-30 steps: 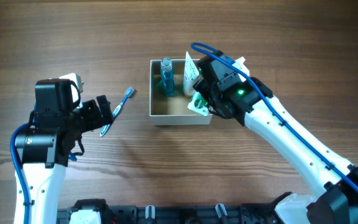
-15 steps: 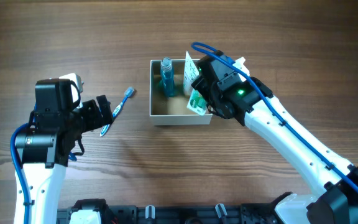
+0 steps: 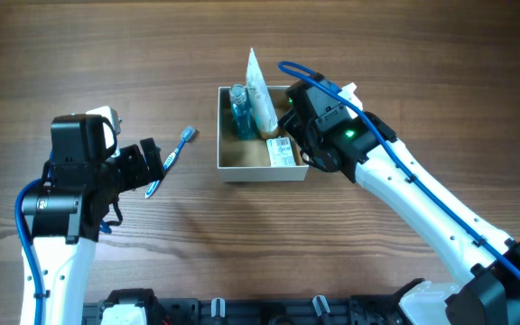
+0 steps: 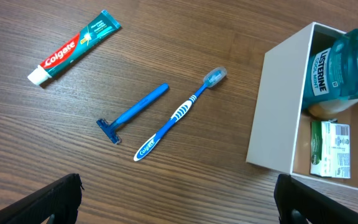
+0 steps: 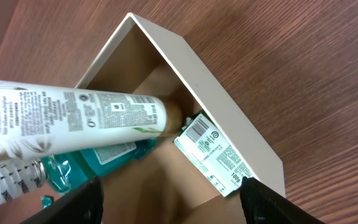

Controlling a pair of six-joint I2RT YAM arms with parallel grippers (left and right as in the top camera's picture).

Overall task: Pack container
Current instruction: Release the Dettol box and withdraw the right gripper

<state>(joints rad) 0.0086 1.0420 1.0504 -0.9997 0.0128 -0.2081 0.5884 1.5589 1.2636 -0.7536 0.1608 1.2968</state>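
The container (image 3: pixel 227 164) is a square white-walled box with a tan inside. It holds a teal mouthwash bottle (image 3: pixel 241 113), a white Pantene tube (image 3: pixel 258 90) leaning over the back wall, and a small green-and-white box (image 3: pixel 283 153) lying flat at its right. My right gripper (image 3: pixel 292 135) hovers open and empty over the container's right side; its wrist view shows the tube (image 5: pixel 73 115), bottle (image 5: pixel 98 163), small box (image 5: pixel 219 155) and container wall (image 5: pixel 229 112). My left gripper (image 4: pixel 179 211) is open and empty above bare table, left of the container (image 4: pixel 278 118).
A blue toothbrush (image 4: pixel 179 115) and a blue razor (image 4: pixel 132 112) lie side by side on the wood left of the container. A Colgate toothpaste tube (image 4: pixel 73 48) lies farther left. The toothbrush (image 3: pixel 171 155) sits beside my left gripper in the overhead view.
The small green-and-white box left my right gripper and now lies flat in the container. The white tube tipped over toward the back left. The left arm has not moved.
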